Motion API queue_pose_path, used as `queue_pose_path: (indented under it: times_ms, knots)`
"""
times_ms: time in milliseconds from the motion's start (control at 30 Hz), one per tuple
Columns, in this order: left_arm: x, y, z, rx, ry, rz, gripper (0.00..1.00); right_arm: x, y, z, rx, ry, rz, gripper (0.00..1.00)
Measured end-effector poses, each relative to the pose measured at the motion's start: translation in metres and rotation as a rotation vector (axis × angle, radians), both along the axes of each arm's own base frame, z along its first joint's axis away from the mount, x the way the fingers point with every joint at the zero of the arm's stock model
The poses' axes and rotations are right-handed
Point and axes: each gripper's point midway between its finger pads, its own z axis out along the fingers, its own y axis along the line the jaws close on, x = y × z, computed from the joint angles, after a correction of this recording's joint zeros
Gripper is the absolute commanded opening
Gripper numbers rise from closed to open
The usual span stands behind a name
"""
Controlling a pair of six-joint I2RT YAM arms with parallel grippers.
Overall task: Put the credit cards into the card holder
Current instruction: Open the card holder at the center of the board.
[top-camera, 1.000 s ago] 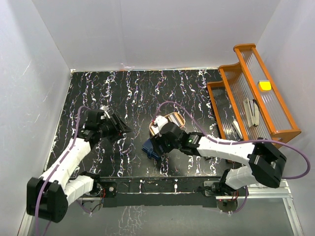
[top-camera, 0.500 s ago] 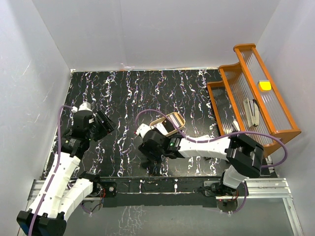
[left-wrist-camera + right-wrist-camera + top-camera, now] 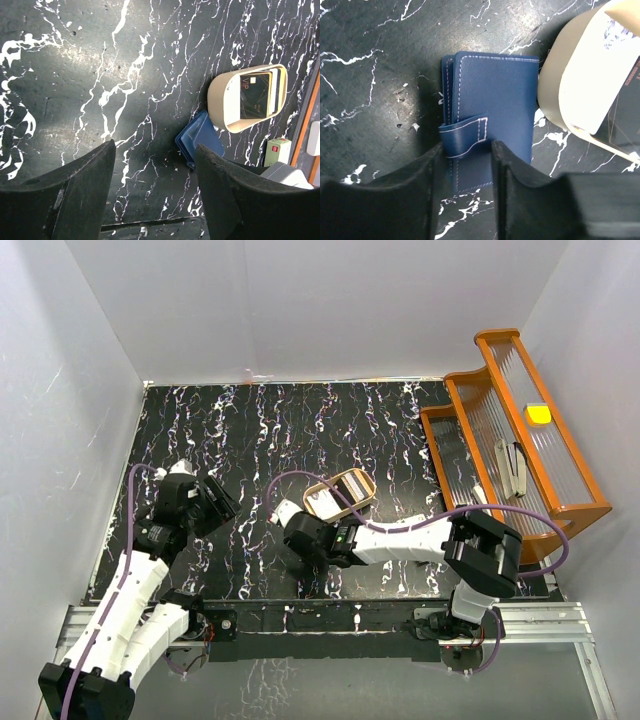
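— Two black fingers of the right claw (image 3: 467, 147) stand on either side of the snap tab (image 3: 465, 135) on the small navy-blue folding card holder (image 3: 495, 95). Are they pinching it?

— I cannot tell. The tab nearly fills the gap, but nothing shows whether the pads press on it or only hang over it. The left claw (image 3: 155, 145) is plainly released: fingers wide, nothing between them, hovering over the black, white-veined desk (image 3: 75, 60).

— Which step is this, then?

— Opening the holder, I'd judge. It lies flat and folded with the tab across its edge, so no card can go in yet.

— And the credit cards (image 3: 256, 97)?

— In the tan rounded-corner tray (image 3: 220, 105), just beside the holder. One is dark and glossy with a pale one next to it, both thin, stiff plastic.

— What does the next move call for?

— Probably a firm nip on the tab and a pull to pop the snap while something pins the body. The holder looks like soft stitched leather, light enough to drag along whole.

— And the tray?

— Smooth, hard, matte walls. It touches the holder's side or nearly does, so there is little room there.
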Motion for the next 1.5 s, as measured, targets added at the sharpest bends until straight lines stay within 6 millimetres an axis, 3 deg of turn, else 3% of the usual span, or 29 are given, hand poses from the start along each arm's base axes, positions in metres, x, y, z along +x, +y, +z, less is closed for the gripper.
queue_pose_path:
  times_ms: [300, 600, 833, 1067, 1367, 1500]
  knots:
    - [-0.005, -0.025, -0.024, -0.11, 0.044, -0.09, 0.57, -0.002, 0.011, 0.009, 0.081, 0.043, -0.095, 0.05]
    - [-0.006, -0.052, -0.025, -0.249, 0.052, -0.175, 0.53, -0.009, 0.027, 0.032, 0.253, 0.128, -0.228, 0.02]
    - [-0.025, -0.069, -0.049, -0.371, 0.146, -0.21, 0.51, -0.017, 0.035, 0.065, 0.517, 0.233, -0.313, 0.02]
    - [-0.032, -0.071, -0.06, -0.382, 0.178, -0.217, 0.53, -0.002, 0.001, 0.041, 0.67, 0.393, -0.495, 0.02]
    - [-0.044, -0.087, -0.087, -0.488, 0.248, -0.283, 0.56, -0.004, -0.018, 0.025, 0.754, 0.504, -0.575, 0.02]
    - [-0.041, -0.095, -0.087, -0.534, 0.246, -0.31, 0.59, -0.004, -0.022, 0.026, 0.769, 0.513, -0.576, 0.02]
